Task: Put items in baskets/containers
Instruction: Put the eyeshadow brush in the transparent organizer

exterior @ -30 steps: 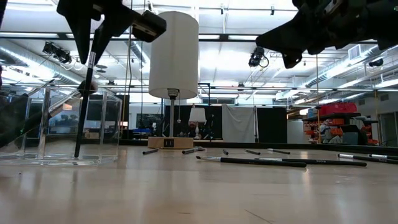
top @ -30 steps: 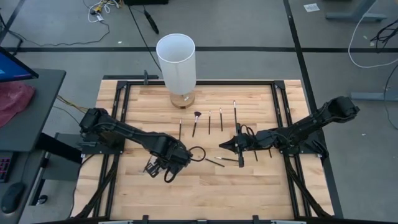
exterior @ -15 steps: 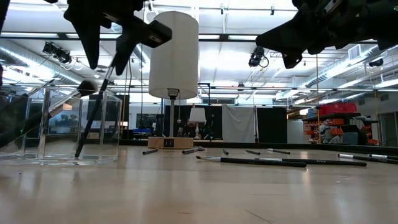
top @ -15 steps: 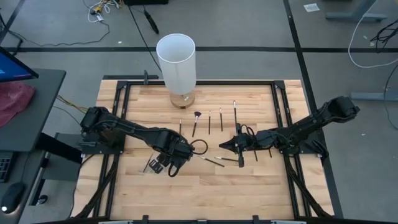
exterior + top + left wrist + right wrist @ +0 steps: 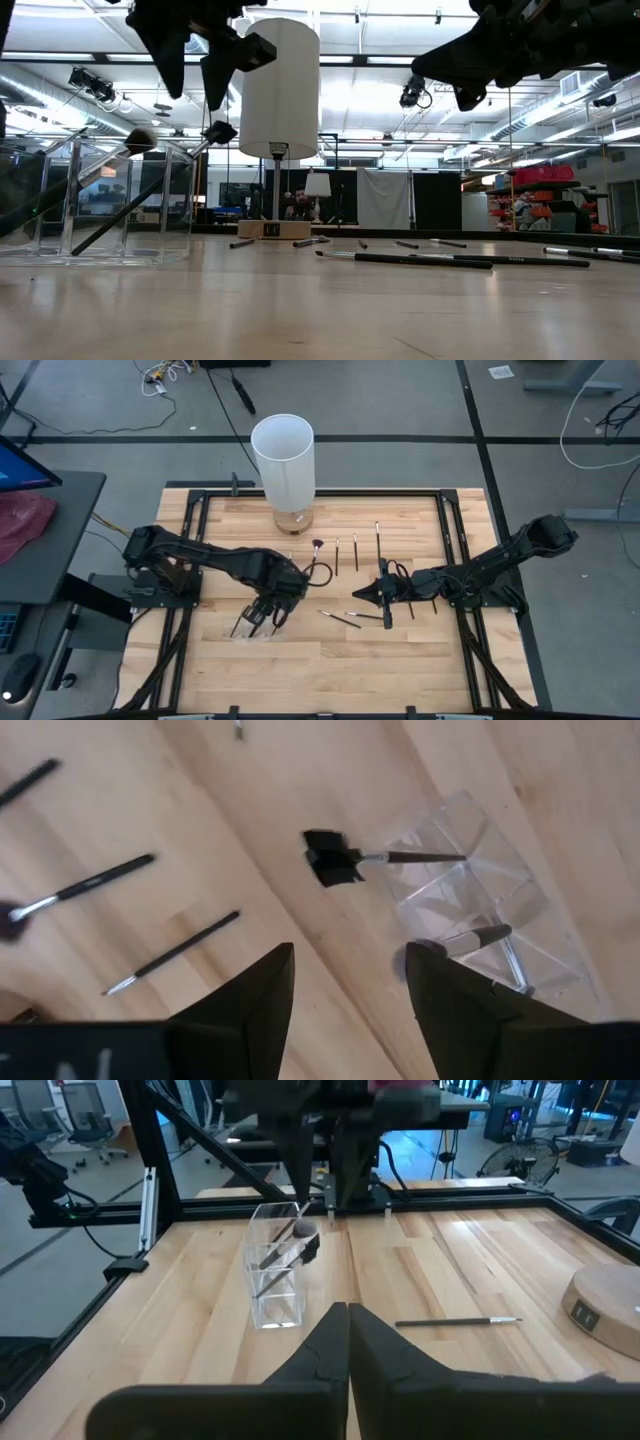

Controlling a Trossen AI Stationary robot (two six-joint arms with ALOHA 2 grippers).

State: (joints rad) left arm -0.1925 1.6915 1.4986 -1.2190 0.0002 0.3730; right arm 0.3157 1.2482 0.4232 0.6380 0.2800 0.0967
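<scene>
A clear container [image 5: 248, 624] [image 5: 100, 205] stands at the table's near left. Three brushes lean inside it: one with a flat black head [image 5: 330, 860] [image 5: 150, 190] rests its handle on the rim with its foot on the container's floor, and one has a round head [image 5: 140, 140]. My left gripper [image 5: 268, 610] [image 5: 345, 1000] [image 5: 195, 100] hangs open just above the container and touches nothing. My right gripper [image 5: 358, 596] [image 5: 347, 1315] hovers shut and empty at mid-table. Several more brushes [image 5: 337, 555] lie flat on the wood.
A tall white cylinder [image 5: 283, 460] on a wooden base stands at the far edge. Loose brushes [image 5: 342, 619] lie in a row [image 5: 355, 550] behind the grippers and near my right gripper. Bare wood spans the near side of the table [image 5: 380, 670].
My left gripper has opened and let go of the flat-headed brush, then risen and drawn a little toward the far edge. The brush, held upright in the container before, has tipped over and now leans against the container's rim.
</scene>
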